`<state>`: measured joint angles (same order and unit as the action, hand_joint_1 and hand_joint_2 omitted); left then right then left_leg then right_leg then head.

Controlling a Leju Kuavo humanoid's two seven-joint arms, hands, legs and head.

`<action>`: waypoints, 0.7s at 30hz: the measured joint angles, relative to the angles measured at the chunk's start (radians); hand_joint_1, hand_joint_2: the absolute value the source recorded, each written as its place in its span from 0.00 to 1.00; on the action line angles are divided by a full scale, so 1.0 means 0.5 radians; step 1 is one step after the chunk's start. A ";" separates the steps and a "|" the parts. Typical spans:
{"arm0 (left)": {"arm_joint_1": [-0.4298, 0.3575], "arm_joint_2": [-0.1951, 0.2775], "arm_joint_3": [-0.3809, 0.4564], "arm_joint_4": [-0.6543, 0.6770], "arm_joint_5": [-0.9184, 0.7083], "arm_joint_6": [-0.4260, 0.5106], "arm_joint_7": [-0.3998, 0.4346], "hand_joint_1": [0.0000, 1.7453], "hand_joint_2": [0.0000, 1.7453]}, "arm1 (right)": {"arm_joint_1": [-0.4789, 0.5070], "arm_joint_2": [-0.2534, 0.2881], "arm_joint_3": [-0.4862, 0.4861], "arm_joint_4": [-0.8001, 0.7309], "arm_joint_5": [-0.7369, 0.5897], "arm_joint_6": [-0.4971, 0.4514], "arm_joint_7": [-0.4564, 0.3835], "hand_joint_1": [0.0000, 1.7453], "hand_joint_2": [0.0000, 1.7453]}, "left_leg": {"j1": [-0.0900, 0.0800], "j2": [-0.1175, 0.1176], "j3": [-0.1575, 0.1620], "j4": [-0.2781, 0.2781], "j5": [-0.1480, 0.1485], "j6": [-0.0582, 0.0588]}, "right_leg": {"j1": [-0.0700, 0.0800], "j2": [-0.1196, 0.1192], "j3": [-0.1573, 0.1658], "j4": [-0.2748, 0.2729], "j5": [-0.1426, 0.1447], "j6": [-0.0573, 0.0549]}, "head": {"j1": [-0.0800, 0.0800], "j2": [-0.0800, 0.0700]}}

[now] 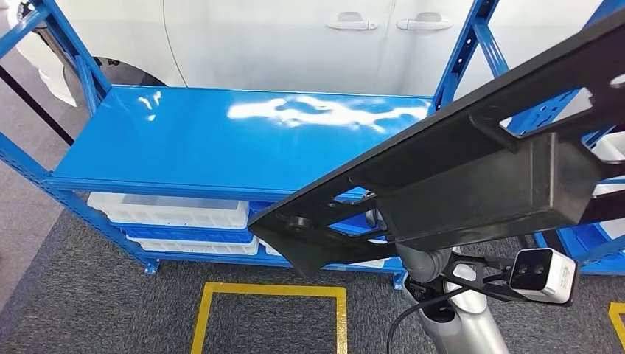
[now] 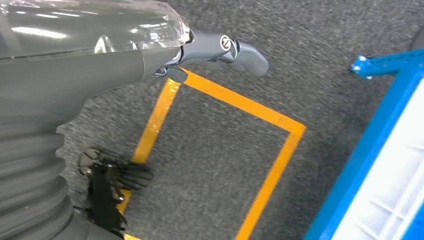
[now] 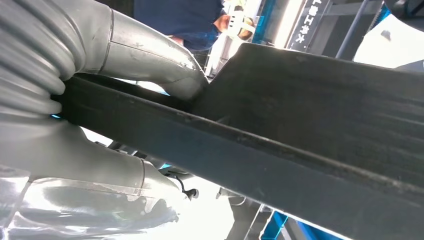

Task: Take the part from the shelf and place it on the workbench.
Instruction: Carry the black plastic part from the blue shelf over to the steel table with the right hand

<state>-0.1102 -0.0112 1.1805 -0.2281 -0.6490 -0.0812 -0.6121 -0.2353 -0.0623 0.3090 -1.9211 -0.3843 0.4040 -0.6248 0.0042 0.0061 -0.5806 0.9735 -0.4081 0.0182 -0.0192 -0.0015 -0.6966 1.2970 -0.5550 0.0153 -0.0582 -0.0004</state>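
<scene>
1. The long black plastic part (image 1: 472, 177), flat and pierced with cut-outs, with a boxy block on its underside, is up in the air in front of the blue metal shelf (image 1: 221, 140), clear of its top board. In the head view it runs tilted from lower left to upper right, across the right half of the picture.
2. The right hand (image 3: 115, 100) holds this part: in the right wrist view a thick grey thumb (image 3: 150, 57) lies on one face of the black bar and the rest of the hand sits against the other face, so the part is clamped between them.
3. The right arm rises under the part in the head view, with a white wrist camera (image 1: 545, 274) just beside it.
4. The left hand (image 2: 220, 52) hangs above the grey carpet floor (image 2: 320, 60); it holds nothing, and its fingers reach out loosely rather than curled in.
5. A yellow tape rectangle (image 1: 273, 291) is marked on the carpet in front of the shelf.
6. White plastic trays (image 1: 169, 210) lie on the shelf's lower boards.
7. A white car (image 1: 295, 44) stands behind the shelf.
8. A person in a dark blue top (image 3: 185, 20) stands beyond the part in the right wrist view.
</scene>
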 joint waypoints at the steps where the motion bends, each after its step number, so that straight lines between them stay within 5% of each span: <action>1: 0.000 0.000 0.000 0.000 -0.001 0.004 0.002 0.00 1.00 | -0.014 -0.001 0.000 0.000 -0.003 -0.007 0.003 1.00 1.00 | 0.004 0.000 -0.032 0.017 0.013 -0.008 | -0.007 0.000 0.076 -0.081 0.055 0.007 | 0.000 0.000; 3: 0.000 0.001 0.000 0.000 -0.001 0.009 0.003 0.00 1.00 | -0.052 -0.003 0.000 0.000 -0.016 -0.018 0.009 1.00 1.00 | 0.008 -0.001 -0.092 0.064 0.030 -0.028 | -0.013 0.003 0.269 -0.349 0.081 0.010 | 0.000 0.000; 5: 0.001 0.002 0.000 0.000 -0.001 0.009 0.001 0.00 1.00 | -0.080 -0.007 0.001 0.001 -0.031 -0.022 0.012 1.00 1.00 | 0.007 -0.003 -0.127 0.095 0.050 -0.054 | -0.005 0.011 0.364 -0.511 0.047 -0.009 | -0.001 0.000; 8: 0.010 0.001 0.000 0.000 -0.001 0.008 0.000 0.00 1.00 | -0.099 -0.011 0.001 0.006 -0.040 -0.022 0.015 1.00 1.00 | 0.017 -0.008 -0.150 0.104 0.060 -0.097 | 0.003 0.007 0.336 -0.526 0.084 -0.060 | -0.001 0.000; 10: 0.017 0.001 -0.001 0.001 -0.001 0.008 0.000 0.00 1.00 | -0.111 -0.011 0.002 0.009 -0.040 -0.022 0.018 1.00 1.00 | 0.026 -0.009 -0.198 0.220 -0.075 -0.119 | -0.001 -0.001 0.293 -0.536 0.131 -0.090 | -0.001 0.000; 12: 0.018 0.001 -0.001 0.001 -0.001 0.008 0.000 0.00 1.00 | -0.116 -0.011 0.002 0.010 -0.040 -0.021 0.019 1.00 1.00 | 0.028 -0.009 -0.269 0.469 -0.270 -0.134 | 0.002 -0.004 0.238 -0.534 0.176 -0.100 | -0.001 0.000; 14: 0.019 0.001 -0.001 0.001 -0.001 0.008 0.000 0.00 1.00 | -0.116 -0.011 0.002 0.012 -0.040 -0.021 0.019 1.00 1.00 | 0.028 -0.009 -0.283 0.660 -0.330 -0.140 | 0.005 -0.005 0.177 -0.532 0.221 -0.099 | -0.001 0.000; 15: 0.019 0.001 -0.001 0.001 -0.001 0.008 0.000 0.00 1.00 | -0.116 -0.011 0.002 0.014 -0.040 -0.022 0.021 1.00 1.00 | 0.028 -0.009 -0.242 0.664 -0.295 -0.139 | 0.006 -0.006 0.148 -0.531 0.243 -0.096 | -0.001 0.000; 17: 0.016 0.002 -0.001 0.000 -0.001 0.008 0.000 0.00 1.00 | -0.117 -0.011 0.002 0.016 -0.042 -0.023 0.023 1.00 1.00 | 0.028 -0.010 -0.060 0.466 -0.194 -0.126 | 0.008 -0.006 0.102 -0.530 0.283 -0.086 | -0.001 0.000; 19: 0.010 0.003 -0.001 0.000 -0.001 0.010 -0.002 0.00 1.00 | -0.121 -0.012 0.002 0.016 -0.052 -0.031 0.021 1.00 1.00 | 0.018 -0.011 0.150 0.170 -0.195 -0.103 | 0.011 -0.006 0.077 -0.531 0.319 -0.067 | -0.001 0.000; 21: 0.007 0.004 -0.001 0.000 -0.001 0.011 -0.006 0.00 1.00 | -0.130 -0.012 0.008 0.019 -0.065 -0.047 0.015 1.00 1.00 | 0.003 -0.014 0.225 0.029 -0.222 -0.078 | 0.009 -0.008 0.072 -0.543 0.357 -0.042 | -0.001 0.000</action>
<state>-0.1066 -0.0093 1.1800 -0.2281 -0.6495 -0.0754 -0.6152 -0.3001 -0.0684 0.3131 -1.9116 -0.4167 0.3806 -0.6170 0.0058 -0.0008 -0.4682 0.9879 -0.5191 -0.0210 -0.0145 -0.0052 -0.6604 1.0254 -0.3767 -0.0058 -0.0588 -0.0004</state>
